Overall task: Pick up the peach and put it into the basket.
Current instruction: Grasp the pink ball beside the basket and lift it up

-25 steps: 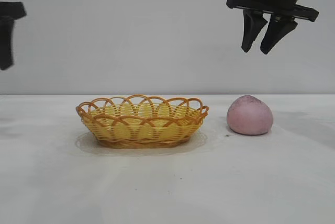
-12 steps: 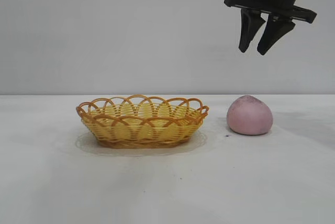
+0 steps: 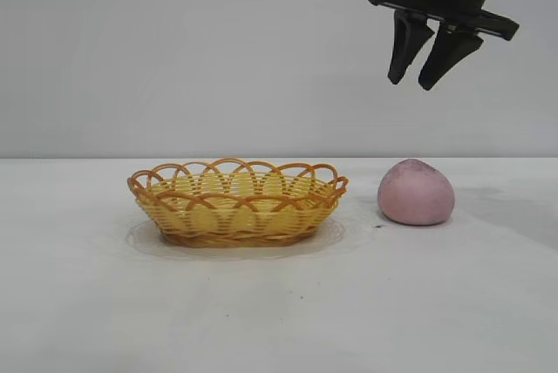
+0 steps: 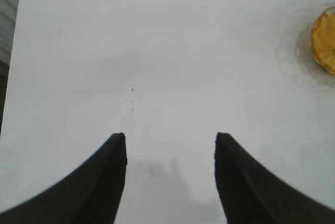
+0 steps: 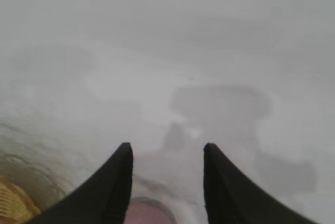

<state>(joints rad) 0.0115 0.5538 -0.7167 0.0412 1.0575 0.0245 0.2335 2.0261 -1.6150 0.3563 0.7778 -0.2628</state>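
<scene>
A: Where's the peach (image 3: pixel 416 193)?
B: On the table (image 3: pixel 279 303), right of the basket (image 3: pixel 236 201), a bare gap between them, pointed top up.
A: Grippers?
B: Right gripper (image 3: pixel 418 77) high above it, fingers released. Left gripper (image 4: pixel 170 140) released too.

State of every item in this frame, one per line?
peach: resting on the table, right of the basket, ungrasped.
basket: upright, empty.
right gripper: open, high above the peach.
left gripper: open, over bare table.
</scene>
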